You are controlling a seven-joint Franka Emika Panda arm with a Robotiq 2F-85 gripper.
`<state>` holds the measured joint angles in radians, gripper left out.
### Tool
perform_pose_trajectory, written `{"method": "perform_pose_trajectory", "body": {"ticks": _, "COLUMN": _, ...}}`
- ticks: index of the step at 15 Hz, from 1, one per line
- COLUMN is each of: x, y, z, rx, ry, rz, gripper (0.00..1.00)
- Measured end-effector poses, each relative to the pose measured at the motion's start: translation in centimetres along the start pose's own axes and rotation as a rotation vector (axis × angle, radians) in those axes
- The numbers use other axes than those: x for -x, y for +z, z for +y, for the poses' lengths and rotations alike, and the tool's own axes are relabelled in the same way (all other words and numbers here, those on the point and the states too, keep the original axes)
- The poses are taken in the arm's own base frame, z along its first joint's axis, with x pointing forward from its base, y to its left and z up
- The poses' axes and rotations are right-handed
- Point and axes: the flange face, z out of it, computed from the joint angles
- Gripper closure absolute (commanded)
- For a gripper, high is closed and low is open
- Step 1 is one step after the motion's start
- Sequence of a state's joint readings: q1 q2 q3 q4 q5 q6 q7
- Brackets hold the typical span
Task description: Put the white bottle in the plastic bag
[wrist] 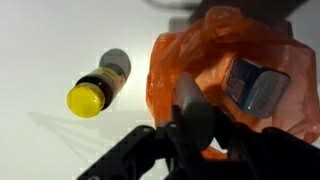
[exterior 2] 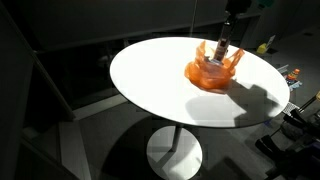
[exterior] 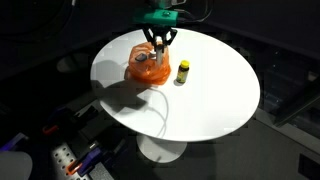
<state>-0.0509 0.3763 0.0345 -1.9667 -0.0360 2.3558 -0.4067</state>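
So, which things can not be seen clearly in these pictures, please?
- Gripper: in both exterior views small, though the jaws are closed on an object; in the wrist view blurred, tips cut off by the edge.
- Pale object inside the crumpled orange plastic bag: partly hidden by bag folds, so its identity is unclear.
- Small dark bottle with yellow cap: label unreadable; hidden behind the bag in an exterior view.

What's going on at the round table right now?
The gripper hangs right over the orange plastic bag on the white round table. In the wrist view a clear, bluish container lies inside the bag. A small bottle with a yellow cap stands upright on the table beside the bag, untouched. The jaws are closed on an object.
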Motion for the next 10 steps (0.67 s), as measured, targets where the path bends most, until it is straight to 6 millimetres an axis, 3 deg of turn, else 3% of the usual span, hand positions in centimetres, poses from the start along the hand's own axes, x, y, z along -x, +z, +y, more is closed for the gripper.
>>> {"method": "perform_pose_trajectory", "body": {"ticks": 10, "x": -1.8, "y": 3.0, "z": 1.4, "rx": -0.029, "ry": -0.011, "rz": -0.004, "gripper": 0.89}}
